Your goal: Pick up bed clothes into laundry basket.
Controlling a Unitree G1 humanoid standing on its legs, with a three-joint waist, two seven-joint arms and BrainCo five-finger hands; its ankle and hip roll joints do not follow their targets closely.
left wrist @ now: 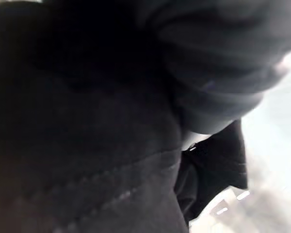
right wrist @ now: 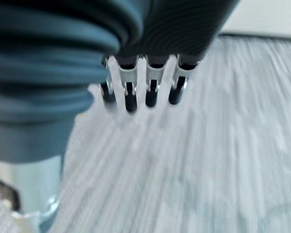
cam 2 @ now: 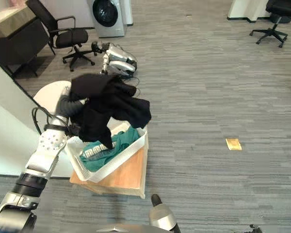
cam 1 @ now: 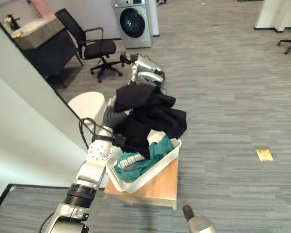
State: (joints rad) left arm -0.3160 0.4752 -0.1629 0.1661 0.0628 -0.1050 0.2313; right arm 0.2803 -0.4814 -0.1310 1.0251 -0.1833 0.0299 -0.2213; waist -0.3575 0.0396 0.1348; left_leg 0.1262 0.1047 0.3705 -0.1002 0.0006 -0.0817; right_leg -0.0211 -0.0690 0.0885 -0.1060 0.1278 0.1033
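Note:
A black garment (cam 1: 148, 114) hangs in a bunch above the white laundry basket (cam 1: 136, 182), its lower end dangling into the basket. It drapes over my left hand (cam 1: 114, 116), of which just the grey ribbed wrist cover shows at the cloth's left side. Dark cloth (left wrist: 87, 145) also covers the left wrist view. Inside the basket lies a teal garment (cam 1: 148, 158) with a grey striped piece. The basket rests tilted on a low wooden box (cam 1: 160, 187). My right hand (right wrist: 140, 92) hangs over bare floor with straight fingers, holding nothing.
A white partition wall (cam 1: 24, 121) runs along the left, with a round white stool (cam 1: 87, 104) beside it. Another robot (cam 1: 146, 70) lies on the floor beyond the basket. A black office chair (cam 1: 94, 46) and a washing machine (cam 1: 133, 22) stand further back. A yellow scrap (cam 1: 264, 155) lies at right.

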